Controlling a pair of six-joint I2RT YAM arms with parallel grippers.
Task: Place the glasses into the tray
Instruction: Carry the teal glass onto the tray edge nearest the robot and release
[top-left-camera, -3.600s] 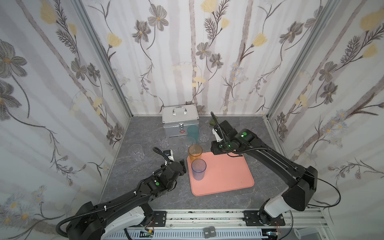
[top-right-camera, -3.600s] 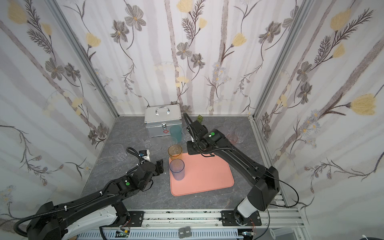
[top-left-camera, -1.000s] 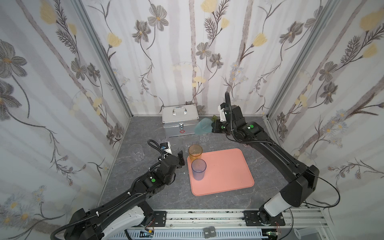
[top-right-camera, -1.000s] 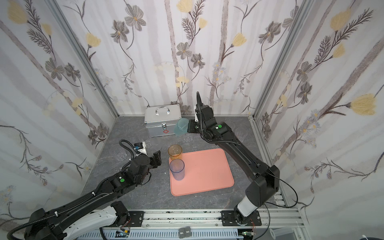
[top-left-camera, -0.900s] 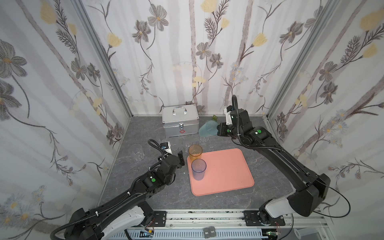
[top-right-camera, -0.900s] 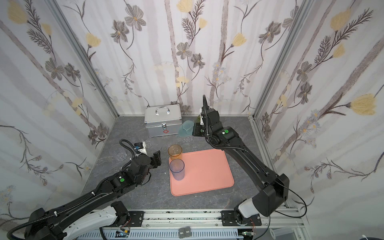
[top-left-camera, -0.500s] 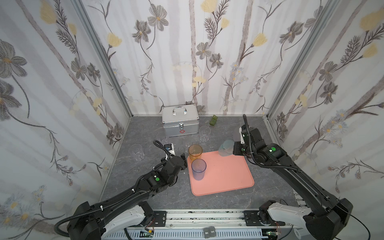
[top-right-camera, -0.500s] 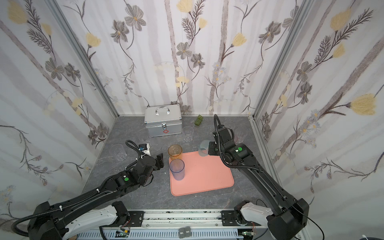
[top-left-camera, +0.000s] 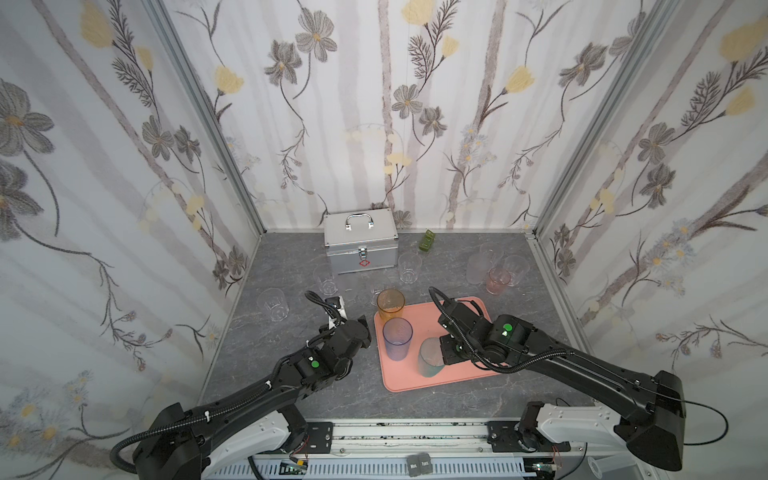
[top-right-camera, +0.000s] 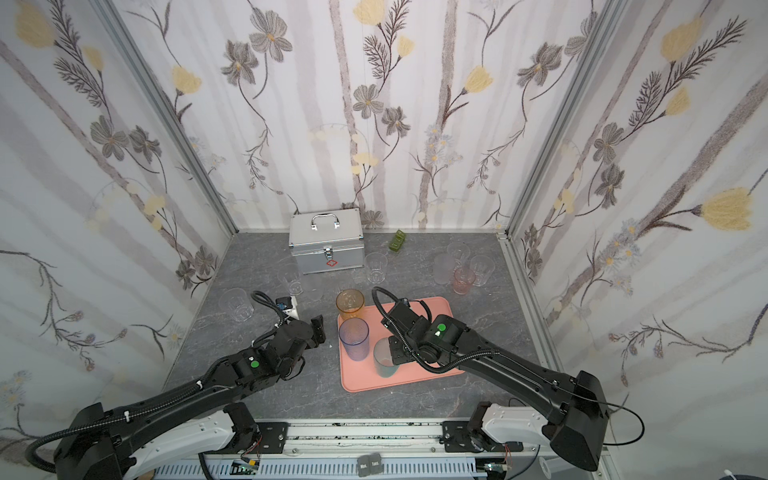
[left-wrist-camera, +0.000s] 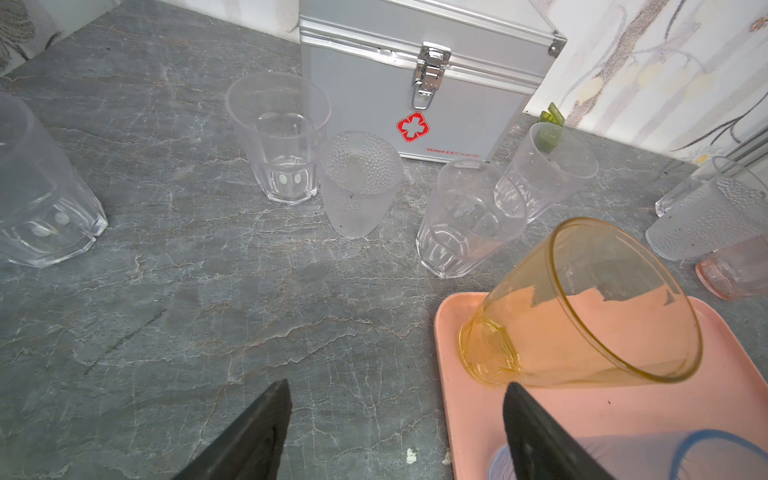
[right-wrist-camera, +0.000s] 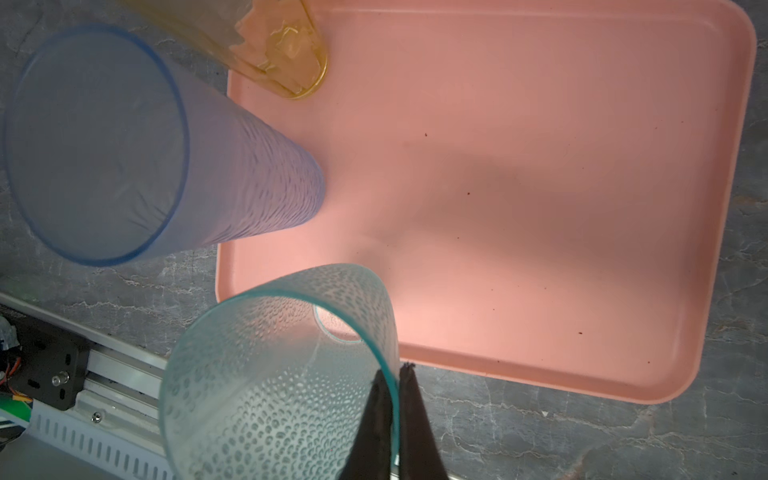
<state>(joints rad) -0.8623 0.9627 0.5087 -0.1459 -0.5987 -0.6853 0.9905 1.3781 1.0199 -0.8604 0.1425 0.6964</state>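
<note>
The teal glass (right-wrist-camera: 274, 374) is dimpled, translucent and tapered. It is upright over the near-left corner of the smooth salmon tray (right-wrist-camera: 540, 166); base contact unclear. The right gripper (right-wrist-camera: 395, 372) pinches its rim wall. A textured blue glass (top-left-camera: 397, 338) and an amber glass (top-left-camera: 390, 304) stand on the tray alongside. The left gripper (left-wrist-camera: 397, 386) is spread wide and empty over the grey veined table (left-wrist-camera: 166, 291). Clear faceted glasses (left-wrist-camera: 282, 137) stand by the silver case (left-wrist-camera: 415, 83).

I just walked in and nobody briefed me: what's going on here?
The right hand is shut on the rim of a teal glass, holding it over the near part of the pink tray; whether it has touched down I cannot tell. A blue glass and an amber glass already stand in the tray. The left hand hangs open and empty beside the tray. Several clear glasses and a pinkish glass wait on the table.
</note>
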